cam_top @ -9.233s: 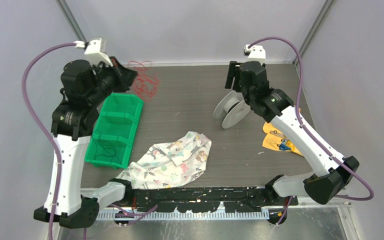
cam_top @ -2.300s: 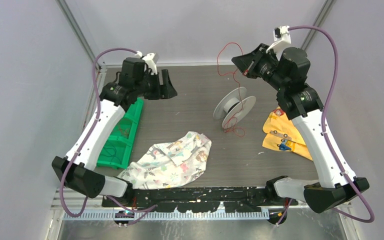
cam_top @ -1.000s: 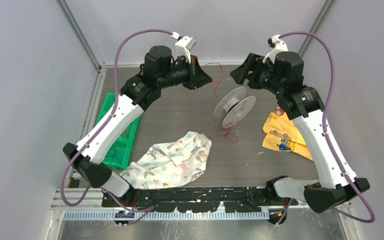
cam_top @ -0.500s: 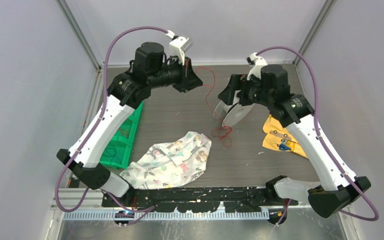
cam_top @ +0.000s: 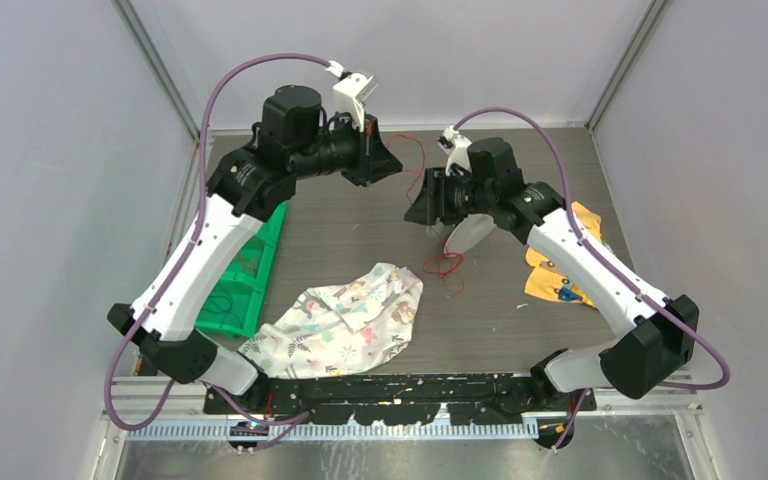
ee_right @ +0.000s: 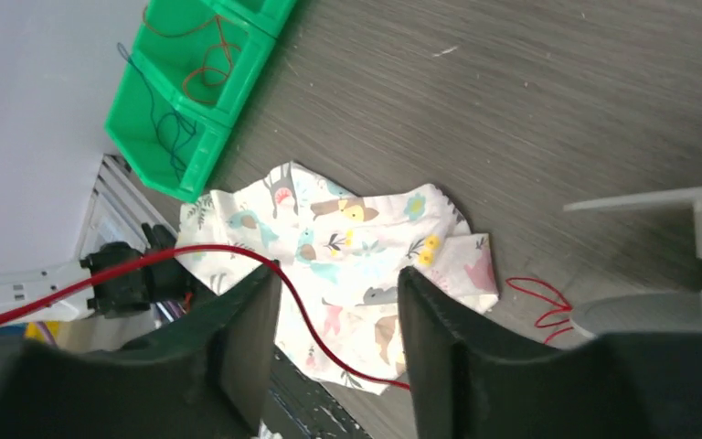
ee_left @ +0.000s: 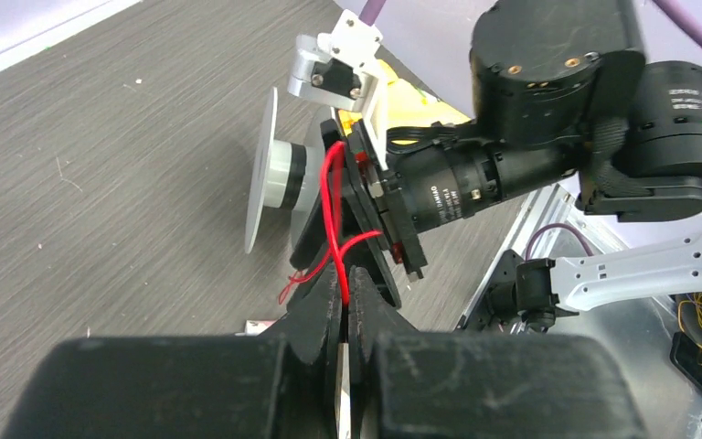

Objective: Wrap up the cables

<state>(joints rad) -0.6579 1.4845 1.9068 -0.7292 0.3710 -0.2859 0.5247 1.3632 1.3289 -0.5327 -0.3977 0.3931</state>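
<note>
Left wrist: left pincer (ee_left: 345,306) clamps cable (ee_left: 333,215); right pincer (ee_right: 338,293) agape by spool rim (ee_left: 258,178).

Thin red cables (ee_left: 335,256), seemingly slack

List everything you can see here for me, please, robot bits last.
wire: 1, red, from left fingers toward spool, loose loops on table
spool: 1, grey, mid-table, beside right fingers
cloth: 1, patterned white, near edge
bin: 1, green, left side, thin wires inside
packet: 1, yellow, right side
table: 1, dark grey
hoses: 2, purple, one per arm
arms: 2, white and black
left fingers: shut on wire
right fingers: open
</note>
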